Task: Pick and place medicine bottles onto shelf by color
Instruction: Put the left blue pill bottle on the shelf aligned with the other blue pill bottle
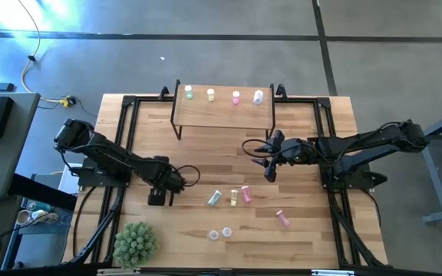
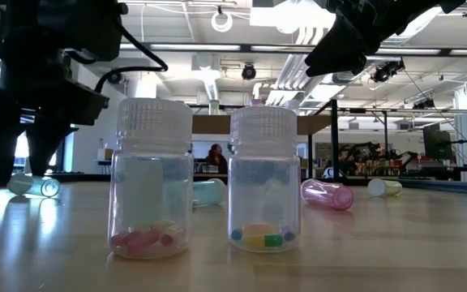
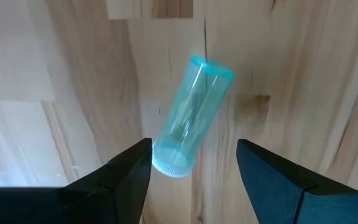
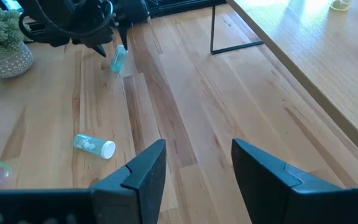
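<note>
The left gripper (image 3: 191,165) hangs over the table's left side, fingers spread on either side of a lying blue bottle (image 3: 190,115), apparently not touching it. The right gripper (image 4: 194,163) hovers, spread and empty, right of centre. Four bottles stand on the shelf (image 1: 225,115) at the far edge.

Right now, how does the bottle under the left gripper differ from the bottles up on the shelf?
The blue-green bottle under the left gripper lies on its side on the table; the four shelf bottles stand upright on the shelf. It sits between open fingers, while the shelf bottles have no gripper at them. The shelf row runs green, yellow, pink, whitish. All are small capped cylinders.
</note>
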Robot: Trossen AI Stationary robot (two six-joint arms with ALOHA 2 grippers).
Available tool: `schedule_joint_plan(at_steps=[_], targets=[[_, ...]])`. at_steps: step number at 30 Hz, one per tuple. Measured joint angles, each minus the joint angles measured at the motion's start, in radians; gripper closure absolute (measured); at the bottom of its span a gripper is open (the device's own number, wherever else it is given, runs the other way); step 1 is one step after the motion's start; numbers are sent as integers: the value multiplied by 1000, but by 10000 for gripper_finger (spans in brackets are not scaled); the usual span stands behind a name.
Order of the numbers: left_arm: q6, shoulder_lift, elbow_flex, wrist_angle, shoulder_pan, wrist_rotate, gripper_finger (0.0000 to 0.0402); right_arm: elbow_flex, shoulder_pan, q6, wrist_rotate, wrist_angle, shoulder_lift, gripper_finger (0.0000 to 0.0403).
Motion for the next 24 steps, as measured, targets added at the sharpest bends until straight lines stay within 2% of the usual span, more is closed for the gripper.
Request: schedule_joint_plan(at_steps=[9,24], targets=[[21,0,-20,37,8,-6,179,0,0,12,0,0,0,229],[65,44,-19,30,64,34,245,0,0,16,0,2,0,229]])
